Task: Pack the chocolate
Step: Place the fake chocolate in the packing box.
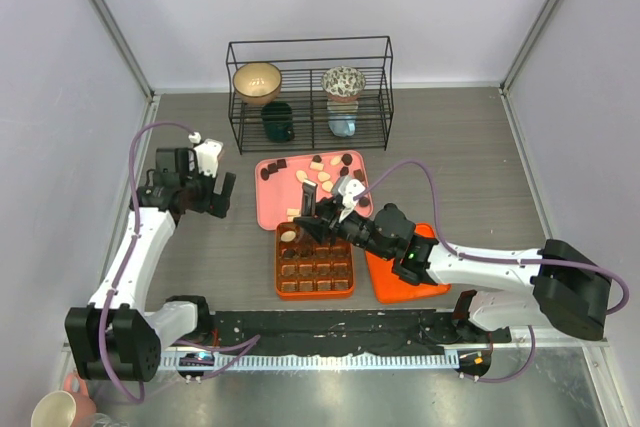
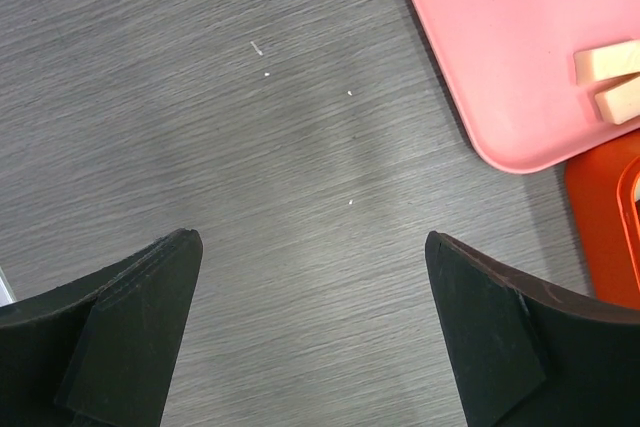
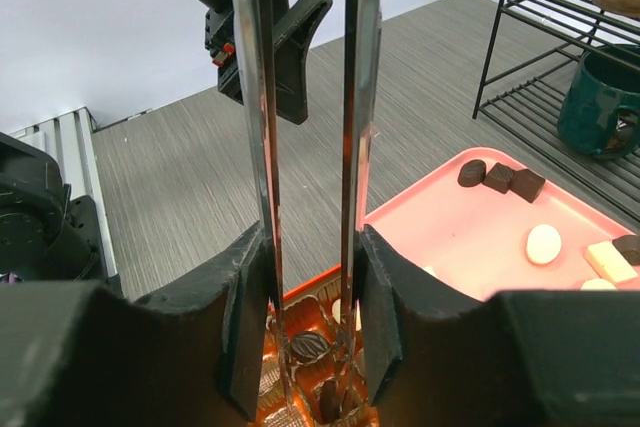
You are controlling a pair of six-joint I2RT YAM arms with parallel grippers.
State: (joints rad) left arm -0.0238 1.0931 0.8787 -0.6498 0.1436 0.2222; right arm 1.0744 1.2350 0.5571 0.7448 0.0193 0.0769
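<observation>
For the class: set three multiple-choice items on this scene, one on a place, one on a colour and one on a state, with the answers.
1. Where do the tips of the tongs held in the right claw point?
A. into the wire rack
B. into the orange gridded box
C. off the table's edge

2. What colour is the tray under the loose chocolate?
A. blue
B. pink
C. green

3. How is the left claw?
A. open and empty
B. shut on a mug
C. shut on a bowl

Answers:
1 B, the right wrist view shows the tips down among the box's cells.
2 B, it is pink in every view.
3 A, its fingers stand wide apart over the table.
</observation>
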